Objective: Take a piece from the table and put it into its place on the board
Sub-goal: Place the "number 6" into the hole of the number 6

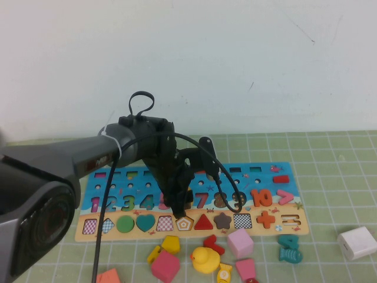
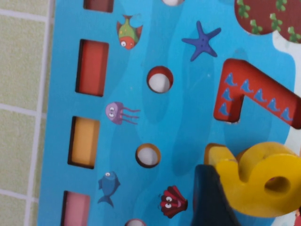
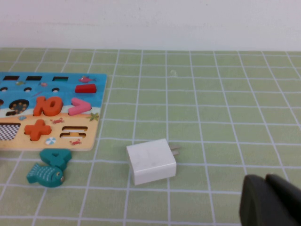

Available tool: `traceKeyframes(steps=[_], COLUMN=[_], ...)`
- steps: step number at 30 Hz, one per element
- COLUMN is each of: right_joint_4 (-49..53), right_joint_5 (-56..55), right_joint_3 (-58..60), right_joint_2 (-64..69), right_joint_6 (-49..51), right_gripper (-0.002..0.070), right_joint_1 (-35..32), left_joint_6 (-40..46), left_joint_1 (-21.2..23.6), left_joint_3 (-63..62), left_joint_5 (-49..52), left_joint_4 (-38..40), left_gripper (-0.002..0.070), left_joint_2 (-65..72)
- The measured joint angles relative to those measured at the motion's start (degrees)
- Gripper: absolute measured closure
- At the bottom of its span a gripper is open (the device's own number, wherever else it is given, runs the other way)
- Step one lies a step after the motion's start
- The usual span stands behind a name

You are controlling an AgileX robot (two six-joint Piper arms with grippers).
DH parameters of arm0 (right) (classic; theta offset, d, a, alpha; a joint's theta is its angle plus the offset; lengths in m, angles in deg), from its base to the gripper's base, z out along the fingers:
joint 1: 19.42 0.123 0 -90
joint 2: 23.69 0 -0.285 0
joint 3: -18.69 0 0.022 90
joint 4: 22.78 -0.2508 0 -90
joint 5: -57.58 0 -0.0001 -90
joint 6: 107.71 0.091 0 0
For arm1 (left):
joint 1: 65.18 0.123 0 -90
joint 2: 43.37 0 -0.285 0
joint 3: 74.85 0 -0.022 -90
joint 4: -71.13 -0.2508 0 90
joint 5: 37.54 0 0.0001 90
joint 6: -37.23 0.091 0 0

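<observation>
The board (image 1: 259,177) lies on the table's green grid mat (image 1: 330,153), with coloured numerals and a row of shapes. My left gripper (image 1: 177,206) hangs low over the board's middle, between the numerals 5 and 7. In the left wrist view it is shut on the yellow "6" piece (image 2: 263,181), with one dark finger (image 2: 211,200) against the piece's edge. The piece is tilted over its tan-rimmed recess (image 2: 211,149), beside the red 7 (image 2: 249,94). In the high view the piece is hidden by the gripper. My right gripper (image 3: 270,202) is shut and empty above the mat, right of the board.
Loose pieces lie in front of the board: yellow duck (image 1: 204,259), chunky yellow block (image 1: 171,243), pink blocks (image 1: 240,242), red piece (image 1: 213,243), teal fish (image 1: 290,249). A white charger (image 1: 357,242) sits at the right, near my right gripper in its wrist view (image 3: 150,161).
</observation>
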Motion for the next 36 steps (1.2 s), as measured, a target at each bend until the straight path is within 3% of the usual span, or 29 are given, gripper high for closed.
traceKeyframes(steps=[28, 32, 36], right_joint_4=[0.0, 0.0, 0.0], right_joint_5=[0.0, 0.0, 0.0], right_joint_3=[0.0, 0.0, 0.0], right_joint_2=[0.0, 0.0, 0.0], right_joint_6=[0.0, 0.0, 0.0], right_gripper=[0.0678, 0.0678, 0.0678], right_joint_1=[0.0, 0.0, 0.0], left_joint_6=[-3.7, -3.1, -3.2], left_joint_1=[0.0, 0.0, 0.0], left_joint_3=[0.0, 0.0, 0.0], left_joint_5=[-0.1, -0.1, 0.7], left_joint_4=[-2.6, -2.7, -2.7], left_gripper=[0.0291, 0.0322, 0.041], left_joint_2=[0.0, -0.1, -2.6])
